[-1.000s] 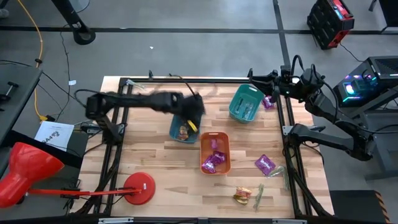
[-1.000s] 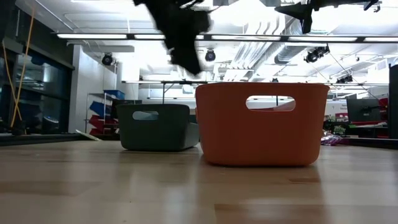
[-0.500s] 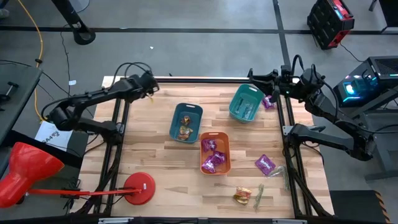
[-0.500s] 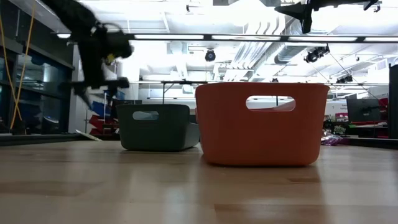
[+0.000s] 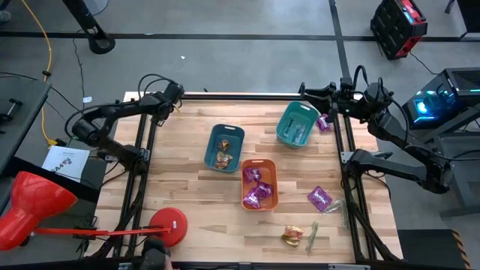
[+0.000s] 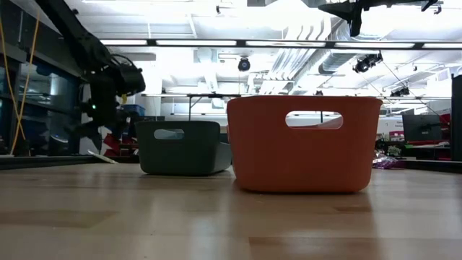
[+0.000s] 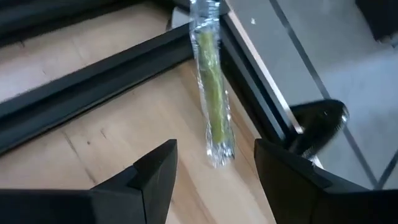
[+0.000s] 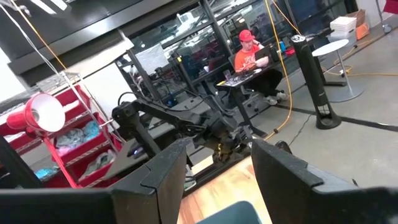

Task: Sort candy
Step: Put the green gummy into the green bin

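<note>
A thin pale green stick candy (image 7: 210,93) in a clear wrapper lies flat on the wood at the table's far left corner, against the black frame rail. My left gripper (image 7: 216,163) (image 5: 177,94) hovers open over it, a finger on either side of its near end, touching nothing. My right gripper (image 8: 217,152) (image 5: 304,91) waits open, high over the far right edge. Loose candy lies at the near right: a purple packet (image 5: 319,198), an orange-gold sweet (image 5: 292,237) and a green stick (image 5: 312,235). Another purple packet (image 5: 323,122) lies at the far right.
Three bins stand mid-table. One teal bin (image 5: 224,148) holds orange-gold sweets, another teal bin (image 5: 295,124) holds green sticks, and the orange bin (image 5: 259,184) holds purple packets. A red round stand base (image 5: 168,225) sits at the near left. Black frame rails (image 5: 142,150) run along the table's edges.
My left gripper has swung from above the middle teal bin to the table's far left corner. It came down and rolled about its own line on the way. It now stands over the green stick there. The bins and the loose candy have kept still.
</note>
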{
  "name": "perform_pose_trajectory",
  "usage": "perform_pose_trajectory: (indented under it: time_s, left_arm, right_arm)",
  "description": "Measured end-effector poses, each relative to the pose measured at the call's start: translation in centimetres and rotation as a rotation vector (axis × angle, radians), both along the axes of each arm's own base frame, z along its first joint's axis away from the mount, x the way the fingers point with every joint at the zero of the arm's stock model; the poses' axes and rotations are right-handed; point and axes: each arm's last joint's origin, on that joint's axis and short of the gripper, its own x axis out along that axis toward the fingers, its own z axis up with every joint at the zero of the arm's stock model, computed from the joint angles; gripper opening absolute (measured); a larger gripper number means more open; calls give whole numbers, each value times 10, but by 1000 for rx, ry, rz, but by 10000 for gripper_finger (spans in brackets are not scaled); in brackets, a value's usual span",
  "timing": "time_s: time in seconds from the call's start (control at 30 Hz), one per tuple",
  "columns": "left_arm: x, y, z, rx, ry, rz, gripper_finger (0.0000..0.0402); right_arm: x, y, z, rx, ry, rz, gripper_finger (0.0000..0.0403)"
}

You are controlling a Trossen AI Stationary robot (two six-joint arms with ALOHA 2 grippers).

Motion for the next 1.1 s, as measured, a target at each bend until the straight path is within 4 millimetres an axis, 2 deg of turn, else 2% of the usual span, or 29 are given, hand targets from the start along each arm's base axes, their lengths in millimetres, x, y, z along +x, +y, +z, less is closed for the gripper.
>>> perform_pose_trajectory:
  time_s: [0.33, 0.67, 0.9, 1.1]
  left_arm:
    - [12, 14, -8, 76, -65, 271, 204]
    - [33, 27, -26, 116, 129, 481, 204]
    - [41, 46, -26, 114, 207, 441, 204]
    - [50, 39, -20, 37, 238, 299, 204]
  right_arm:
    - [0, -1, 0, -63, 21, -41, 177]
    - [-1, -2, -1, -68, 31, -85, 177]
    - [0, -3, -9, -31, 100, -83, 177]
    - [0, -3, -12, -59, 142, -90, 177]
